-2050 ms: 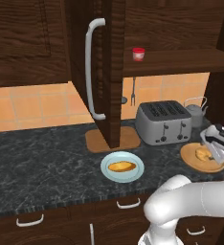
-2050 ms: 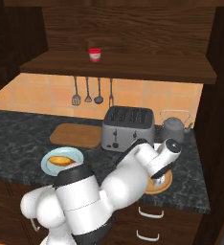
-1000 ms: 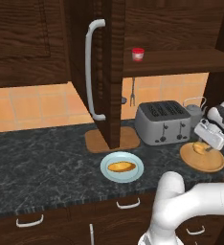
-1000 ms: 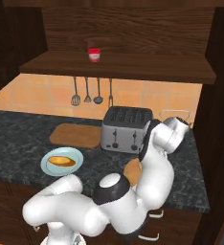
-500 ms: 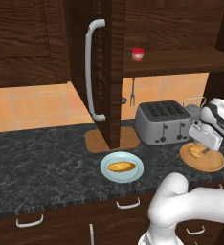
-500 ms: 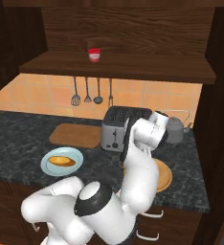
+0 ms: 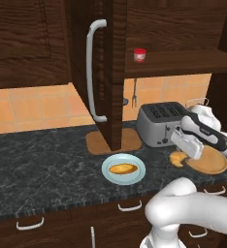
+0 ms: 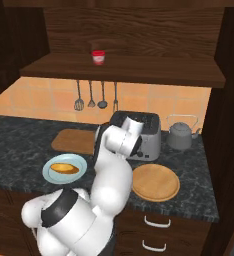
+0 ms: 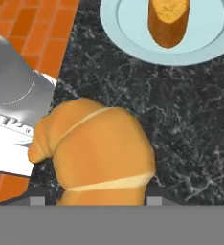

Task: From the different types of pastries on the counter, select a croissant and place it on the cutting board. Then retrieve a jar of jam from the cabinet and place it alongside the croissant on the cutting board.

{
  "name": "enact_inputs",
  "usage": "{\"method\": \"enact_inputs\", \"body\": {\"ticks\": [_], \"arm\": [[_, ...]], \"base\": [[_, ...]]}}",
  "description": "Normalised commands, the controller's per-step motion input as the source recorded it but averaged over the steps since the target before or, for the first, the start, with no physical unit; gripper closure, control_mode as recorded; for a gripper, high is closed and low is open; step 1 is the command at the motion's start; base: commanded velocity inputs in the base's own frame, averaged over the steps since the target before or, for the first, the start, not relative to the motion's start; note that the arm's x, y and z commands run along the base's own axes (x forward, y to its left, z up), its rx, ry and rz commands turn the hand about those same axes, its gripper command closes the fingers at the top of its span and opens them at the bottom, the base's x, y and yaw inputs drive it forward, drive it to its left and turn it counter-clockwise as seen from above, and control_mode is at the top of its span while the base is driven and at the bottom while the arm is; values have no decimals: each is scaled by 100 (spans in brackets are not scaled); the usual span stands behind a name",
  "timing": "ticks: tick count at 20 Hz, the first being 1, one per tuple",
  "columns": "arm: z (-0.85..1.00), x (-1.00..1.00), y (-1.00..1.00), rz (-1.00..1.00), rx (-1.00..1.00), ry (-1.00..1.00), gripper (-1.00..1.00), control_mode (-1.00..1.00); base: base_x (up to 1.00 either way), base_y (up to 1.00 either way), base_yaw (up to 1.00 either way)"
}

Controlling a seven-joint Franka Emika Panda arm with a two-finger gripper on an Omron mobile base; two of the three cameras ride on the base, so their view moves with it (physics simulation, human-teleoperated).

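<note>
Left base view, from the left: the black marbled counter (image 7: pixel 42 160) runs along under the dark cabinet (image 7: pixel 101 63), whose tall door stands swung out with its pale bar handle toward the camera; below the door's lower edge lies the cutting board (image 7: pixel 113 142), flat and bare where it shows; on the shelf to the right of the door stands the jar of jam (image 7: pixel 139 54), upright; in front of the board a pale blue plate (image 7: pixel 111 174) carries a long yellow roll (image 7: pixel 123 168); right of that sits a silver toaster (image 7: pixel 161 123), and beside it the gripper (image 7: pixel 180 156) hangs above the counter with the croissant (image 7: pixel 177 159) showing orange under it, at the left edge of a round wooden dish (image 7: pixel 210 161).

Right base view keeps the same order: board, then plate with roll, then the white arm rising in front of the toaster, then the round dish and a grey kettle (image 8: pixel 181 135) at the back, with the jar on the shelf above.

Hand view shows the croissant large between the two dark fingertips (image 9: pixel 37 198), which are closed on its sides; the counter lies beneath it, and the plate with the roll is beyond, well apart.
</note>
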Motion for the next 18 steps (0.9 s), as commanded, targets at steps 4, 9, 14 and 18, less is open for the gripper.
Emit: {"method": "enact_inputs", "body": {"ticks": [4,9,14,18], "arm": [[9,-16,100,-11,5,-8,100,-100],[7,-32,100,-21,2,-14,100,-100],[3,-26,100,-34,1,-19,100,-100],[13,-2,100,-40,0,-13,100,-100]], "base": [[0,0,0],[0,0,0],[0,0,0],[0,0,0]]}}
